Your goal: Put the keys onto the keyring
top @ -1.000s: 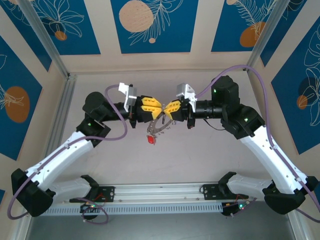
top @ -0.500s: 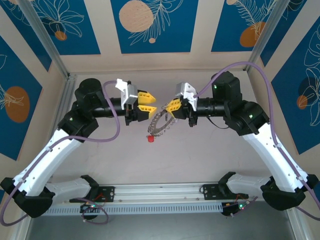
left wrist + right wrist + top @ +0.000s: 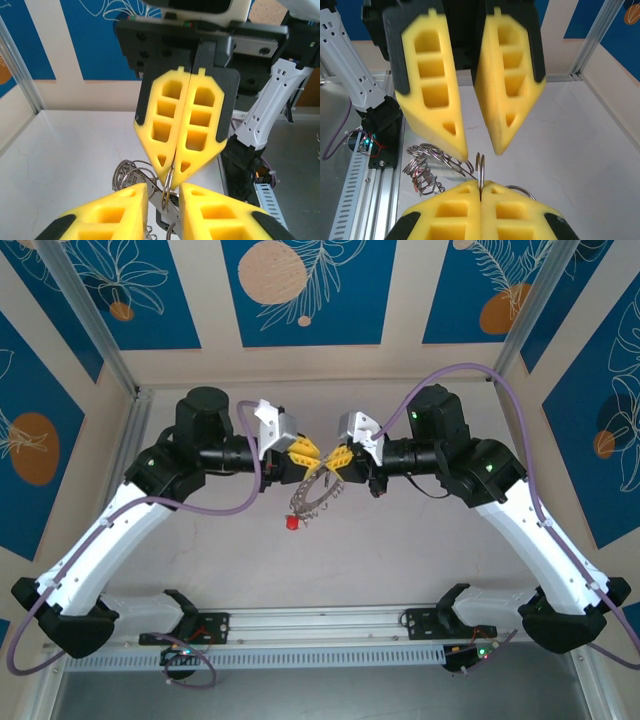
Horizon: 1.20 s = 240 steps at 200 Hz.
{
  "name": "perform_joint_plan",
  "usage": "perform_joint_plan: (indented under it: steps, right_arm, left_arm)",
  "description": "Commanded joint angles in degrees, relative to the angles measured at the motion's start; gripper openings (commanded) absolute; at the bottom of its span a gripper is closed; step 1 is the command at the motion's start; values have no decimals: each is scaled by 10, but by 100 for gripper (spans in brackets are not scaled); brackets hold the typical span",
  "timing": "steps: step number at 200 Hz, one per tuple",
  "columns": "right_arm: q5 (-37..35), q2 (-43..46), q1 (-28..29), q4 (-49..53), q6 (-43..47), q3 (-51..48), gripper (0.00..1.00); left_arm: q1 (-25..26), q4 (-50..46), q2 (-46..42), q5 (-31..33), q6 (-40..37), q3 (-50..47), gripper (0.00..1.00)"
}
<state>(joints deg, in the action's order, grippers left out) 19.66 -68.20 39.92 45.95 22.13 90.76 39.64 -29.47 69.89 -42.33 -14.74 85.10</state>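
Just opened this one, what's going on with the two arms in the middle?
The arms meet claw to claw. The right claw is shut on a ring at one end of the key bunch. The rest of the bunch trails away from it, with the red piece at the far end. The left claw is open right at that ring and is not gripping it.
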Motion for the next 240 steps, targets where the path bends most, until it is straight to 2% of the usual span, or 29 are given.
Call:
perform_joint_plan:
  steps: [1, 36, 66, 96, 124, 152, 166, 178, 208, 240]
  right_arm:
    - [4, -2, 7, -8, 7, 25, 0]
    - [3, -7, 13, -10, 6, 25, 0]
    - [5, -11, 21, -16, 3, 26, 0]
    - [17, -5, 21, -26, -3, 18, 0]
    - [31, 8, 17, -38, -18, -6, 10]
    - [67, 38, 13, -81, -44, -54, 23]
    - [87, 56, 12, -106, -51, -78, 25]
    - [96, 70, 11, -125, -57, -93, 25]
    - [116, 82, 2, -139, -60, -104, 14]
    - [129, 80, 0, -143, -59, -106, 11]
  left_arm:
    - [12, -45, 8, 24, -33, 19, 23]
    - [20, -46, 11, 36, -39, 17, 21]
    - [23, -32, 11, 39, -31, 9, 0]
    - [23, 1, -5, 55, -18, -16, 0]
    - [23, 63, -31, 38, 10, -51, 0]
    - [21, 165, -50, -29, 58, -98, 0]
    - [21, 233, -57, -65, 97, -124, 0]
    - [21, 288, -61, -83, 127, -143, 0]
    - [15, 409, -67, -102, 194, -177, 0]
    - [10, 555, -56, -126, 291, -211, 0]
